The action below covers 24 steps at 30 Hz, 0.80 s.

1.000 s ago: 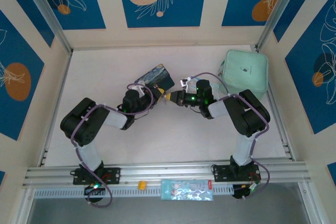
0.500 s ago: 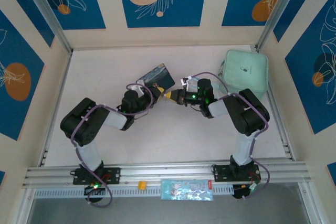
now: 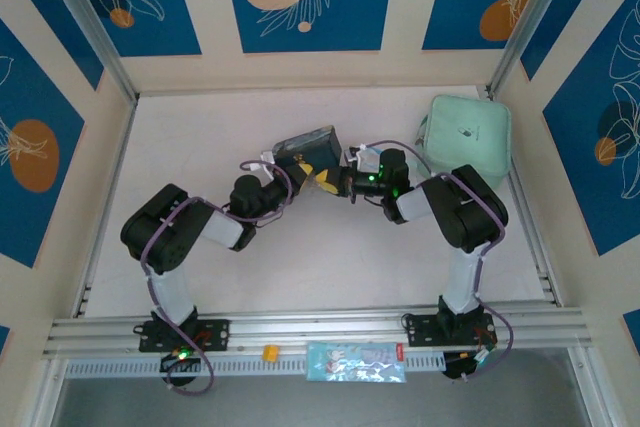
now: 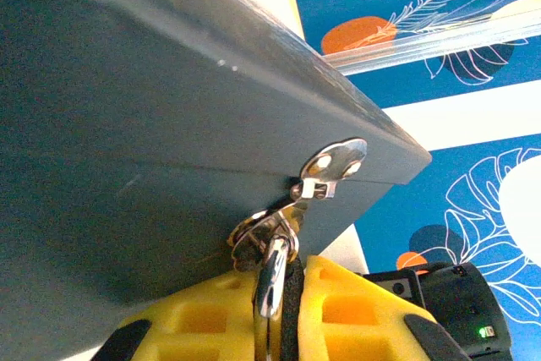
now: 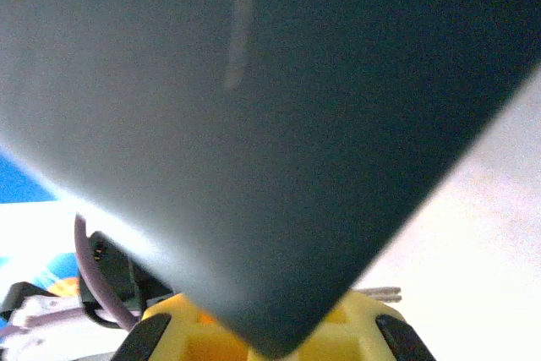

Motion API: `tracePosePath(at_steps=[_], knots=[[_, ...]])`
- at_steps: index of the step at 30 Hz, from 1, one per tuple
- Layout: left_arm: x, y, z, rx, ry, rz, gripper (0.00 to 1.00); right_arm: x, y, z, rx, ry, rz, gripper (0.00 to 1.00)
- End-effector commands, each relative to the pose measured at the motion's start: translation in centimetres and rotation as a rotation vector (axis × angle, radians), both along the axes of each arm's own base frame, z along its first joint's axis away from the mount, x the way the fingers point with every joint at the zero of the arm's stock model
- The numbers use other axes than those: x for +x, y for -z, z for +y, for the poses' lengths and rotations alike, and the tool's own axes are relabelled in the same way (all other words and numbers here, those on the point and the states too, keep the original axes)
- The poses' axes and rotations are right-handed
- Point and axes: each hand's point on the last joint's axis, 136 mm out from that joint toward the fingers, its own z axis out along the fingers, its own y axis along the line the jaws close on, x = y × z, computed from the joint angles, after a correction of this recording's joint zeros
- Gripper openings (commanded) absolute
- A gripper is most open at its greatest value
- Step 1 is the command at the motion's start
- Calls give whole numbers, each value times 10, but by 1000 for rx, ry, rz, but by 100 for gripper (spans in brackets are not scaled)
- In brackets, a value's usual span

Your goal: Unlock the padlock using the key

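Top external: the two arms meet at a painted tin point(image 3: 305, 147) that lies midway between the left and right edges of the surface point(image 3: 200, 137), nearer its far edge. The left arm point(image 3: 200, 227) reaches in from the tin's left side. The right tool point(image 3: 328, 180) has its yellow pads at the tin's near right corner. A mint-green pouch point(image 3: 468, 130) sits in the far right corner, well apart from the tin.

Left wrist: the tin's dark front side slants across the view, with a silvery hasp point(image 4: 334, 162) at its edge. The left tool point(image 4: 283, 302) is closed almost completely on a thin shiny metal piece with a dark strip beside it. This is probably the padlock point(image 4: 272, 268), whose upper end loops just below the hasp.

Right wrist: a dark side of the tin is close in front of the yellow pads point(image 5: 190, 340). The right tool is fully closed, and the tin's corner hides whatever lies between its pads.
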Motion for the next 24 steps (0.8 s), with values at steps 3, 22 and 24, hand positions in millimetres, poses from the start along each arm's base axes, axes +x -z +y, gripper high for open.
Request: tracePosePath(at_steps=[3, 22, 24], knots=[[-32, -37, -26, -36, 185, -174, 0, 20, -21, 6, 159, 13, 173, 0], [-21, -28, -17, -15, 120, -164, 0, 28, -6, 0, 178, 98, 312, 11], [-18, -26, -15, -15, 104, -155, 0, 28, -5, -2, 168, 105, 285, 16]])
